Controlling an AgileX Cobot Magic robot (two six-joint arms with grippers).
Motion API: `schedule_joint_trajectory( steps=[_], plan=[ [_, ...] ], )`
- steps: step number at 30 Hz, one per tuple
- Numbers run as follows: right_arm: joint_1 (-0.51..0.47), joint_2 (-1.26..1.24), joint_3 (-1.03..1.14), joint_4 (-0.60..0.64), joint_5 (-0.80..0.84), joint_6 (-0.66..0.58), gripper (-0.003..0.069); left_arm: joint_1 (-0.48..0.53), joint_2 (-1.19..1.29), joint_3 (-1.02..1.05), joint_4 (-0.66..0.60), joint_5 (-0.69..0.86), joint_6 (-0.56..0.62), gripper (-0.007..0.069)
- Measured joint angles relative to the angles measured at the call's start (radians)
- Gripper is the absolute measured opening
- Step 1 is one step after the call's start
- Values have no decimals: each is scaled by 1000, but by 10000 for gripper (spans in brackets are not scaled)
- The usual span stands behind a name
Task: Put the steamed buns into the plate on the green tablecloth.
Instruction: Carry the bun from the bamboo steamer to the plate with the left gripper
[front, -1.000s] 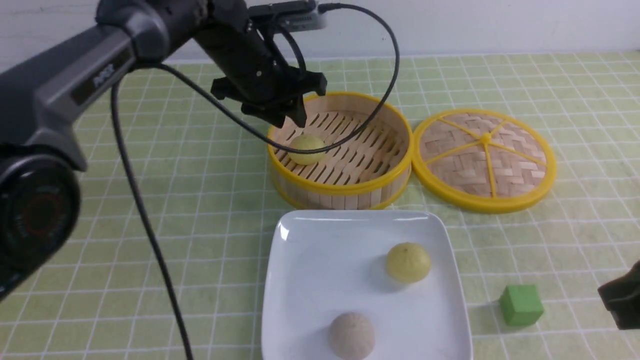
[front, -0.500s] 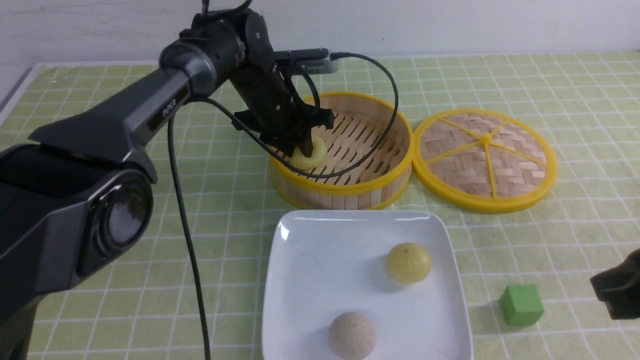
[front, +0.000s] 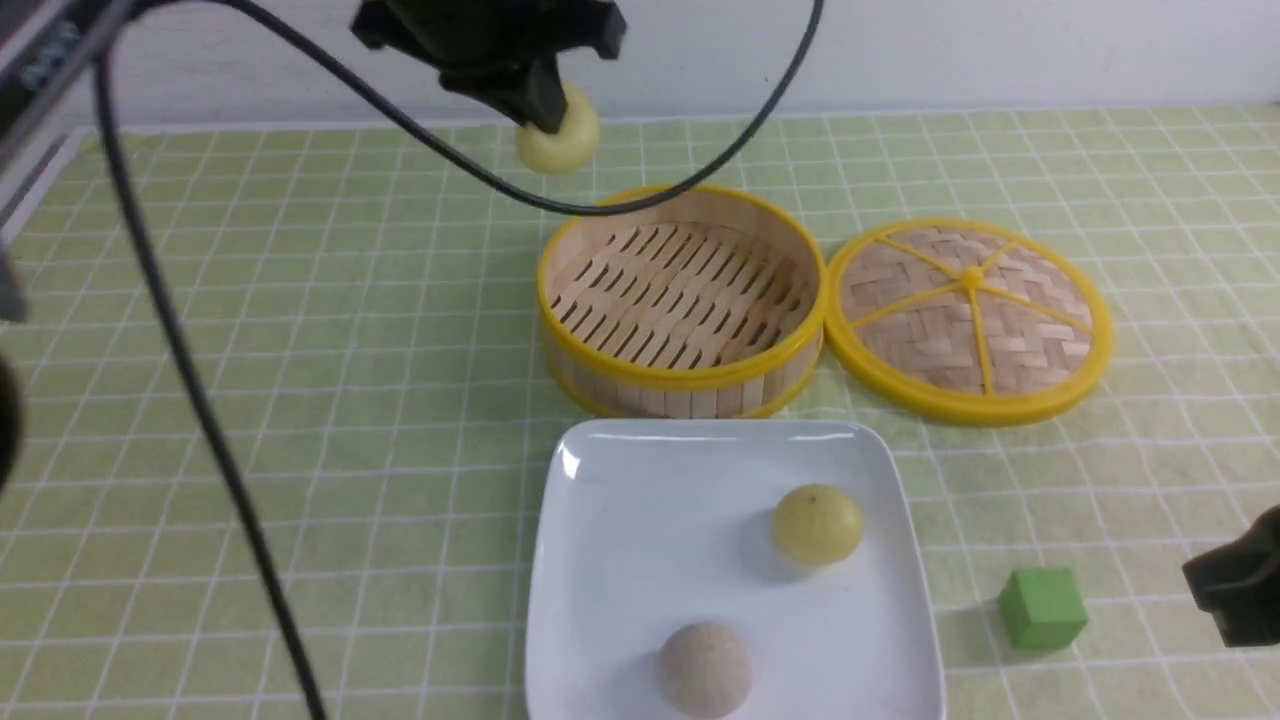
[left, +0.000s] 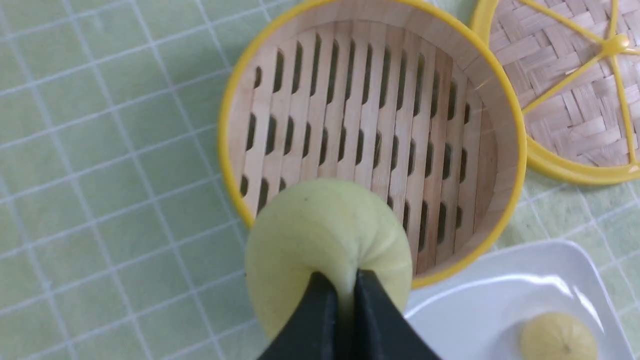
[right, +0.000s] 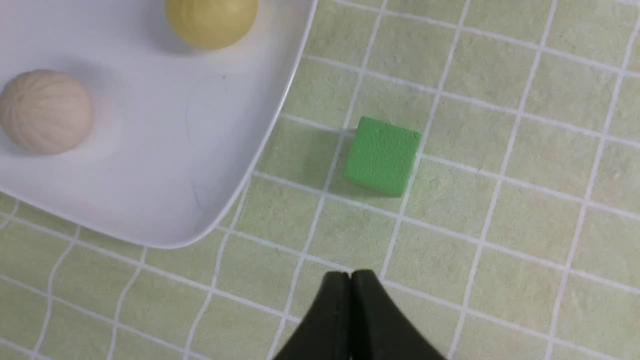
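One pale yellow steamed bun (front: 562, 142) hangs in the air above the far-left side of the steamer basket, pinched and dented by my left gripper (front: 545, 112), which is shut on it. In the left wrist view the black fingers (left: 320, 310) squeeze this bun (left: 325, 225) over the basket's rim. A second steamed bun (front: 817, 524) lies in the white square plate (front: 640, 520) on the green tablecloth (front: 300, 400). My right gripper (right: 350, 274) is shut and holds nothing, low at the right beside the plate.
The round bamboo steamer basket (front: 684, 377) behind the plate has nothing in it; its woven lid (front: 968, 315) lies to its right. A grey-brown bun (front: 704, 668) sits at the plate's near edge. A small green cube (front: 1042, 608) stands right of the plate.
My left gripper went down into the basket, shut on the bun there and lifted it high above the basket. The right arm barely moved.
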Motion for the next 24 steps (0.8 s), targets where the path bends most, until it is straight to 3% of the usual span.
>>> schedule_joint_trajectory(
  steps=[2, 7, 11, 16, 17, 24],
  plan=[
    [0, 0, 0, 2, 1, 0, 11, 0, -46, 74, -2, 1, -13, 21],
    [0, 0, 0, 10, 3, 0, 15, -34, -148, 477, -106, -10, -13, 24],
    [0, 0, 0, 21, 4, 0, 19, -129, -100, 674, -135, -217, 8, 49],
    [0, -16, -1, 22, 34, 0, 24, -194, -36, 711, -141, -376, 8, 113],
    [0, -53, -8, 22, 72, 0, 25, -211, -9, 711, -143, -410, 8, 161],
    [0, -288, -23, -2, 240, 0, 26, -218, 14, 715, -141, -415, -13, 336]
  ],
)
